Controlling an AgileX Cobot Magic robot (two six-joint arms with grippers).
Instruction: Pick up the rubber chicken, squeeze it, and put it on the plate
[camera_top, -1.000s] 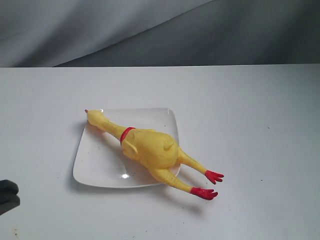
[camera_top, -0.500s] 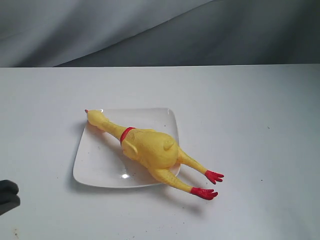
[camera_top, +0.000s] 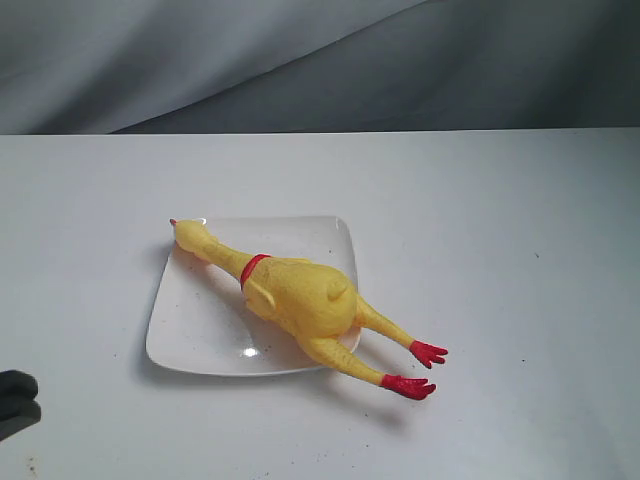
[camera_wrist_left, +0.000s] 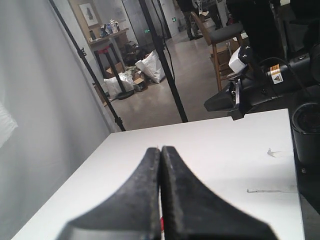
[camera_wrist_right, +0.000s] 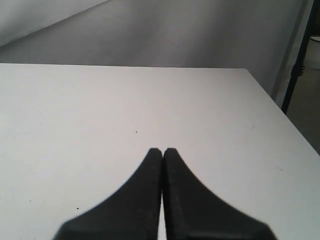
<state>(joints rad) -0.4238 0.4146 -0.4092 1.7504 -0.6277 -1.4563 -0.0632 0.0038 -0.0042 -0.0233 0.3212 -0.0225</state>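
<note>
The yellow rubber chicken (camera_top: 298, 296) lies slantwise across the white square plate (camera_top: 190, 320) in the exterior view. Its head rests at the plate's far left corner, and its red feet (camera_top: 418, 370) hang past the near right edge onto the table. A dark bit of my left gripper (camera_top: 15, 392) shows at the lower left edge of that view, well away from the plate. In the left wrist view my left gripper (camera_wrist_left: 160, 149) is shut with nothing in it. My right gripper (camera_wrist_right: 162, 150) is also shut and empty, over bare white table; it does not show in the exterior view.
The white table (camera_top: 500, 230) spreads out around the plate, with a grey cloth backdrop (camera_top: 320, 60) behind it. The left wrist view looks past the table edge to a black camera stand (camera_wrist_left: 240, 97) and a room with chairs.
The dark bit of my left gripper has slid a little lower at the exterior view's edge. The chicken and the plate have not moved.
</note>
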